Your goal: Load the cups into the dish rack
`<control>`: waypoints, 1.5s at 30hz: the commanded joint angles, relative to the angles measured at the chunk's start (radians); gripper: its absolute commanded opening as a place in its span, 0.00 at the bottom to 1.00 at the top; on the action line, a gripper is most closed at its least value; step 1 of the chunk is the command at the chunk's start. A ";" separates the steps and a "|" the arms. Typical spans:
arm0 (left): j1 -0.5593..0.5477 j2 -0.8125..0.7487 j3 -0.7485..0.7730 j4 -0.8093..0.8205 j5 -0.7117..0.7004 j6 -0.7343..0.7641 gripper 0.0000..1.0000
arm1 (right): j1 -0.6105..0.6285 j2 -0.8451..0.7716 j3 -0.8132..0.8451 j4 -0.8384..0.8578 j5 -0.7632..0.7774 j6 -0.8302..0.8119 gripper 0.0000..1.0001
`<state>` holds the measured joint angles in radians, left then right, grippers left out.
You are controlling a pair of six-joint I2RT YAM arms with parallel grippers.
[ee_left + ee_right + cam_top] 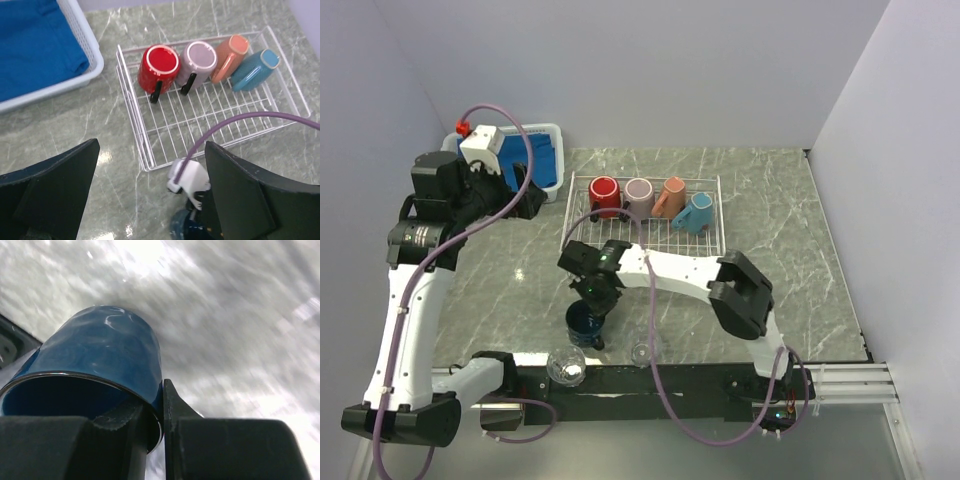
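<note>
Surface: a grey-green veined marble table [770, 230], glossy, with lamp glare.
Room: plain pale walls close it in on three sides.
Rack: a white wire rack [620, 245] sits toward the far side.
Loaded: the red cup [604, 195], mauve cup [638, 193], salmon cup [670, 196] and light-blue cup [697, 213] line the rack's far edge.
Navy cup [585, 322]: near the front edge, outside the rack.
Right claw [162, 425]: clamped on the navy cup's rim, one finger inside, one outside.
Left claw [150, 200]: spread wide and empty, above the table left of the rack.
Glasses: the left glass [565, 365] and right glass [641, 352] flank the navy cup at the front edge.
Basket [552, 160]: white with a blue cloth, just beside the rack's far-left corner.
In the way: the right arm [680, 268] stretches between the navy cup and the rack, and a purple cable [240, 122] arcs over the rack's near side.
</note>
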<state>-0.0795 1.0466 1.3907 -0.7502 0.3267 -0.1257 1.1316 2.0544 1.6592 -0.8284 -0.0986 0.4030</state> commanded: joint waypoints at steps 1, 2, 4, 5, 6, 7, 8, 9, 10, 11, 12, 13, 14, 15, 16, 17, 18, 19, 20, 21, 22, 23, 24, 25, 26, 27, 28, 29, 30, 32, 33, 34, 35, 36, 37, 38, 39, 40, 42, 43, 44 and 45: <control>0.004 0.016 0.108 -0.006 0.041 -0.003 0.93 | -0.024 -0.241 0.025 -0.084 0.097 0.020 0.00; 0.004 0.036 0.149 -0.014 0.054 -0.003 0.93 | -0.032 -0.302 0.043 -0.115 0.097 0.023 0.00; 0.004 0.059 0.194 -0.029 0.084 -0.023 0.93 | -0.067 -0.365 0.076 -0.147 0.152 0.043 0.00; 0.004 0.088 0.241 -0.034 0.107 -0.029 0.94 | -0.081 -0.425 0.112 -0.176 0.166 0.051 0.00; 0.004 0.102 0.263 -0.035 0.182 -0.049 0.94 | -0.098 -0.457 0.131 -0.182 0.172 0.068 0.00; 0.003 0.119 0.284 -0.037 0.224 -0.057 0.94 | -0.149 -0.489 0.145 -0.183 0.159 0.077 0.00; 0.003 0.162 0.328 -0.038 0.274 -0.064 0.95 | -0.177 -0.558 0.160 -0.169 0.142 0.086 0.00; 0.003 0.186 0.353 -0.041 0.343 -0.096 0.96 | -0.212 -0.597 0.154 -0.141 0.123 0.103 0.00; 0.003 0.213 0.376 -0.043 0.386 -0.107 0.96 | -0.289 -0.638 0.140 -0.108 0.061 0.114 0.00; 0.003 0.267 0.411 -0.038 0.426 -0.118 0.96 | -0.341 -0.722 0.088 -0.013 0.025 0.128 0.00; 0.001 0.294 0.427 -0.034 0.464 -0.146 0.96 | -0.393 -0.764 0.052 0.044 -0.030 0.164 0.00; -0.008 0.321 0.439 -0.023 0.535 -0.163 0.95 | -0.447 -0.839 0.009 0.177 -0.086 0.189 0.00; -0.017 0.384 0.476 -0.014 0.560 -0.175 0.94 | -0.548 -0.865 -0.069 0.242 -0.195 0.213 0.00; -0.028 0.415 0.505 -0.014 0.581 -0.184 0.93 | -0.590 -0.887 -0.102 0.299 -0.237 0.267 0.00; -0.052 0.446 0.539 -0.018 0.601 -0.186 0.93 | -0.628 -0.896 -0.123 0.346 -0.275 0.292 0.00; -0.061 0.502 0.609 -0.027 0.624 -0.189 0.93 | -0.676 -0.892 -0.140 0.404 -0.330 0.313 0.00; -0.071 0.533 0.648 -0.038 0.647 -0.193 0.93 | -0.699 -0.884 -0.145 0.428 -0.354 0.354 0.00; -0.091 0.565 0.689 -0.050 0.688 -0.196 0.93 | -0.711 -0.873 -0.151 0.460 -0.377 0.376 0.00; -0.098 0.622 0.767 -0.063 0.708 -0.203 0.93 | -0.723 -0.869 -0.167 0.532 -0.388 0.397 0.00; -0.104 0.645 0.793 -0.067 0.727 -0.228 0.93 | -0.739 -0.866 -0.174 0.569 -0.404 0.437 0.00; -0.117 0.659 0.809 -0.055 0.747 -0.245 0.93 | -0.747 -0.853 -0.179 0.598 -0.411 0.454 0.00; -0.121 0.667 0.797 -0.029 0.765 -0.267 0.93 | -0.756 -0.847 -0.185 0.651 -0.415 0.471 0.00; -0.126 0.664 0.782 0.026 0.779 -0.303 0.93 | -0.773 -0.838 -0.187 0.675 -0.424 0.499 0.00; -0.135 0.662 0.751 0.055 0.788 -0.322 0.92 | -0.780 -0.814 -0.184 0.696 -0.429 0.508 0.00; -0.140 0.656 0.737 0.080 0.801 -0.339 0.92 | -0.789 -0.800 -0.182 0.737 -0.437 0.520 0.00; -0.141 0.652 0.726 0.101 0.808 -0.374 0.93 | -0.799 -0.783 -0.179 0.758 -0.446 0.546 0.00; -0.144 0.649 0.708 0.144 0.818 -0.394 0.92 | -0.814 -0.751 -0.173 0.776 -0.461 0.559 0.00; -0.143 0.642 0.700 0.158 0.828 -0.408 0.92 | -0.819 -0.735 -0.161 0.808 -0.466 0.568 0.00; -0.143 0.641 0.699 0.169 0.842 -0.426 0.92 | -0.825 -0.719 -0.150 0.819 -0.469 0.580 0.00; -0.143 0.632 0.683 0.195 0.850 -0.436 0.92 | -0.842 -0.665 -0.113 0.857 -0.489 0.600 0.00; -0.143 0.627 0.671 0.212 0.851 -0.455 0.92 | -0.845 -0.646 -0.096 0.868 -0.496 0.609 0.00; -0.143 0.621 0.636 0.231 0.851 -0.468 0.92 | -0.849 -0.610 -0.082 0.880 -0.506 0.622 0.00; -0.144 0.610 0.617 0.279 0.850 -0.482 0.92 | -0.854 -0.591 -0.061 0.926 -0.529 0.655 0.00; -0.146 0.606 0.598 0.302 0.850 -0.511 0.91 | -0.856 -0.574 -0.050 0.946 -0.538 0.669 0.00; -0.151 0.604 0.570 0.320 0.845 -0.523 0.92 | -0.856 -0.547 -0.039 0.959 -0.544 0.681 0.00; -0.154 0.606 0.561 0.339 0.844 -0.532 0.91 | -0.856 -0.534 -0.023 0.992 -0.556 0.691 0.00; -0.157 0.607 0.553 0.347 0.844 -0.546 0.91 | -0.857 -0.524 -0.019 1.012 -0.556 0.710 0.00; -0.163 0.609 0.545 0.348 0.836 -0.549 0.91 | -0.856 -0.510 -0.027 1.056 -0.553 0.720 0.00; -0.166 0.624 0.538 0.398 0.836 -0.592 0.91 | -0.854 -0.494 -0.039 1.107 -0.555 0.753 0.00; -0.169 0.628 0.530 0.422 0.841 -0.615 0.91 | -0.852 -0.476 -0.058 1.165 -0.558 0.767 0.00; -0.170 0.642 0.533 0.451 0.842 -0.638 0.91 | -0.852 -0.468 -0.068 1.198 -0.561 0.793 0.00; -0.172 0.651 0.533 0.509 0.844 -0.691 0.91 | -0.846 -0.465 -0.085 1.236 -0.561 0.807 0.00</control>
<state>-0.2401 1.6928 1.9217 -0.4408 1.1412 -0.6773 0.2787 1.5845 1.5555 0.0925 -0.6174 1.1000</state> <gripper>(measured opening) 0.910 0.187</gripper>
